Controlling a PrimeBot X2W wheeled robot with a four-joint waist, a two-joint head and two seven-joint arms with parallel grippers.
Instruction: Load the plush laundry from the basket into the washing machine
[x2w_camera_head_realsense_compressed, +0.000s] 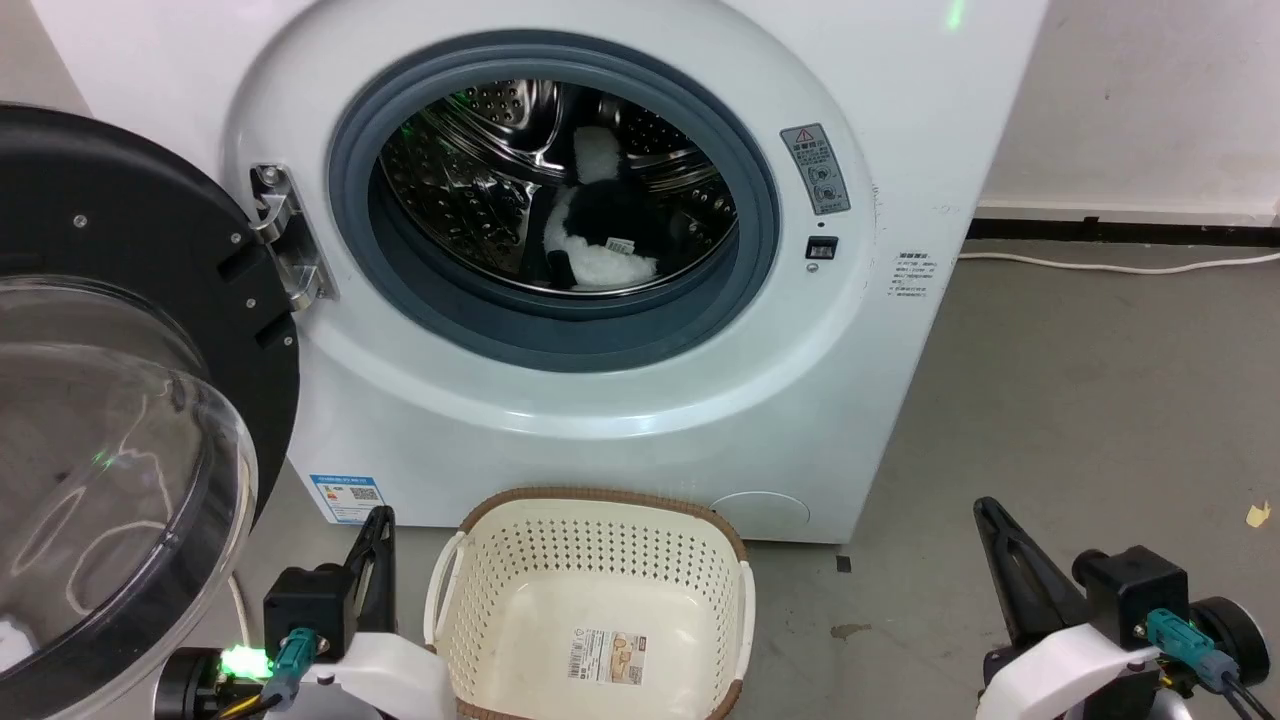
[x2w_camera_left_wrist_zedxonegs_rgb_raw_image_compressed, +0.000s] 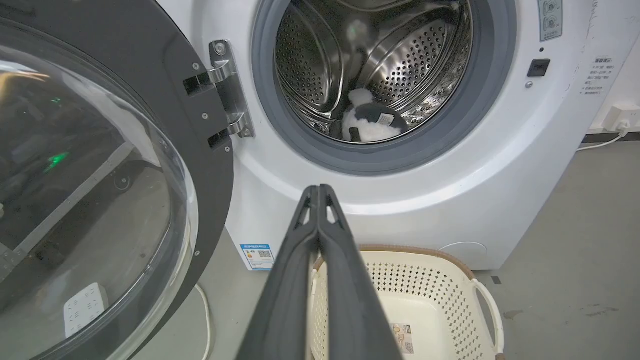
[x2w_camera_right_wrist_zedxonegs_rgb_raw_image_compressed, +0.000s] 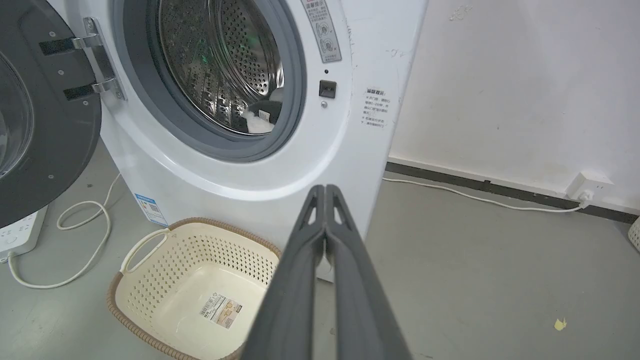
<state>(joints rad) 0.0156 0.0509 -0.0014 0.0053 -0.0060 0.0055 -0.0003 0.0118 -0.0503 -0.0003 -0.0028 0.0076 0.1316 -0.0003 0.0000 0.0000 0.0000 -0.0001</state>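
The black-and-white plush laundry (x2w_camera_head_realsense_compressed: 600, 235) lies inside the steel drum of the white washing machine (x2w_camera_head_realsense_compressed: 560, 420), its label showing; it also shows in the left wrist view (x2w_camera_left_wrist_zedxonegs_rgb_raw_image_compressed: 372, 122) and partly in the right wrist view (x2w_camera_right_wrist_zedxonegs_rgb_raw_image_compressed: 260, 117). The door (x2w_camera_head_realsense_compressed: 120, 400) hangs wide open at the left. On the floor before the washer, the cream basket (x2w_camera_head_realsense_compressed: 595, 610) holds nothing but its sticker. My left gripper (x2w_camera_head_realsense_compressed: 380, 520) is shut left of the basket, and my right gripper (x2w_camera_head_realsense_compressed: 985, 508) is shut well to its right. Both hold nothing.
A white cable (x2w_camera_head_realsense_compressed: 1110, 265) runs along the floor by the wall at the right. A power strip (x2w_camera_right_wrist_zedxonegs_rgb_raw_image_compressed: 20, 232) and looped cord (x2w_camera_right_wrist_zedxonegs_rgb_raw_image_compressed: 85, 235) lie under the open door. Grey floor stretches open to the right of the washer.
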